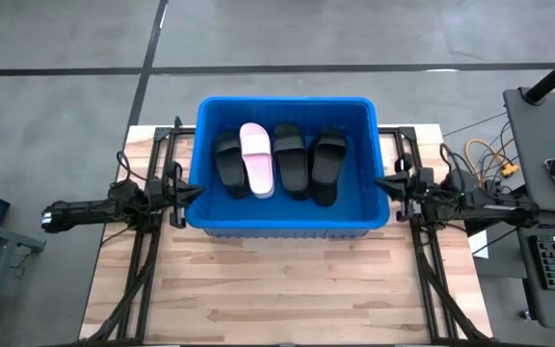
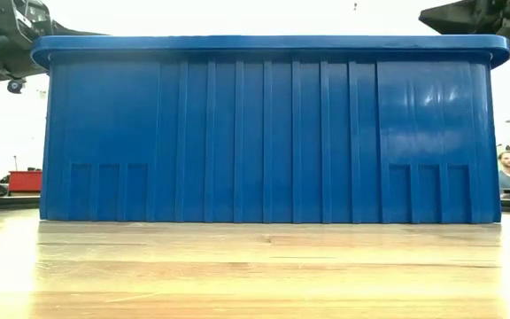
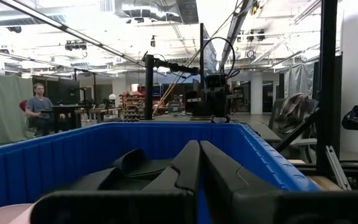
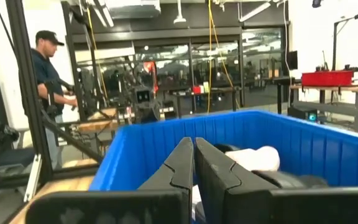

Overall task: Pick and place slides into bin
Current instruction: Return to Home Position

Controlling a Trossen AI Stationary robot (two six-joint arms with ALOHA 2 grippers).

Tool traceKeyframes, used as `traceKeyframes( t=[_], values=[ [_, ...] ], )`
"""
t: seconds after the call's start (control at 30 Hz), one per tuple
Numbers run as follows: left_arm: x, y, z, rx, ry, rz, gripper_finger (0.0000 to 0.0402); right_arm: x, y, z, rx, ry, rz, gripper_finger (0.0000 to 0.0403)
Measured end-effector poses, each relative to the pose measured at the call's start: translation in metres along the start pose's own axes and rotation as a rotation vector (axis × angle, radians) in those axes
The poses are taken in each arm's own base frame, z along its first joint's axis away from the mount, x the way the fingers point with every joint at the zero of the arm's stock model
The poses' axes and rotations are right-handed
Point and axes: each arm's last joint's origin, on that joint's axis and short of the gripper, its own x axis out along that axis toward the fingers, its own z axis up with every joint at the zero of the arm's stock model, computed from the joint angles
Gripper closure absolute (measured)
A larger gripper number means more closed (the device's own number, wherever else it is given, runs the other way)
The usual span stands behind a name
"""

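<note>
My left gripper and right gripper are sitting pinched shut, empty, at either end of the bin. The slides are lying inside, between them. Judging: light, squashy foam; the strap is offering best purchase.

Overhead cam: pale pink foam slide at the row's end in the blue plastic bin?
No, the pale pink foam slide lies between black foam slides inside the blue plastic bin.

4 slides in bin
</note>
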Motion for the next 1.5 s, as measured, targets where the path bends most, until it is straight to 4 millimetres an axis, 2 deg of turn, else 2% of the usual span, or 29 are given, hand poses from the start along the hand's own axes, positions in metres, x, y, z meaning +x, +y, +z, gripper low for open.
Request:
traceKeyframes(
  t=[0.87, 1.27, 1.5],
  values=[
    [0.0, 0.0, -0.001, 0.001, 0.001, 0.0, 0.0401, -0.02, 0.002, 0.079, 0.029, -0.234, 0.012, 0.0394],
    [0.001, 0.0, -0.001, 0.001, 0.004, 0.0, 0.0402, -0.031, 0.001, 0.105, 0.039, -0.315, 0.016, 0.0394],
    [0.001, 0.0, -0.001, 0.001, 0.005, -0.001, 0.0402, -0.036, 0.001, 0.114, 0.043, -0.343, 0.018, 0.0394]
  ],
)
